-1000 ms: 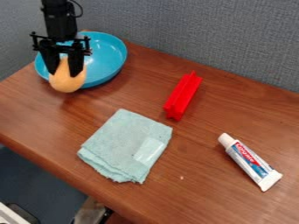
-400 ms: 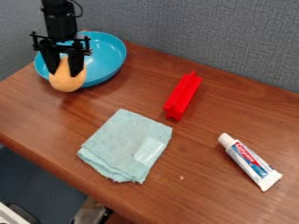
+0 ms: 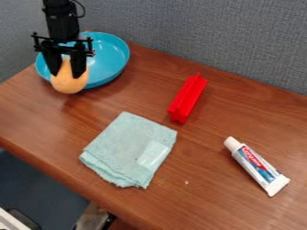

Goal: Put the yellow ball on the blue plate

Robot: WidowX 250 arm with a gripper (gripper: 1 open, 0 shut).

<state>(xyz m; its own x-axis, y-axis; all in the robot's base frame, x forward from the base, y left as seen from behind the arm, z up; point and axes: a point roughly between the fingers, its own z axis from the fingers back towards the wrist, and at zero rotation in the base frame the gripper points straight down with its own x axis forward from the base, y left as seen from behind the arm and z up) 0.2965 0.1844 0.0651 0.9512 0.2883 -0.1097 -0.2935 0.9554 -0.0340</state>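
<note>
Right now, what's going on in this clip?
A single robot arm has its gripper pointing straight down at the far left of the table, jaws shut on the yellow ball. The ball sits at the near edge of the blue plate, and it is hard to tell whether it is on the table or lifted. A teal cloth, a red block and a toothpaste tube lie untouched.

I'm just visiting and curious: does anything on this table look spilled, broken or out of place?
Nothing spilled or broken. The only oddity is the yellow ball, pinched by the gripper just outside the blue plate's rim, over the table rather than inside the plate.
</note>
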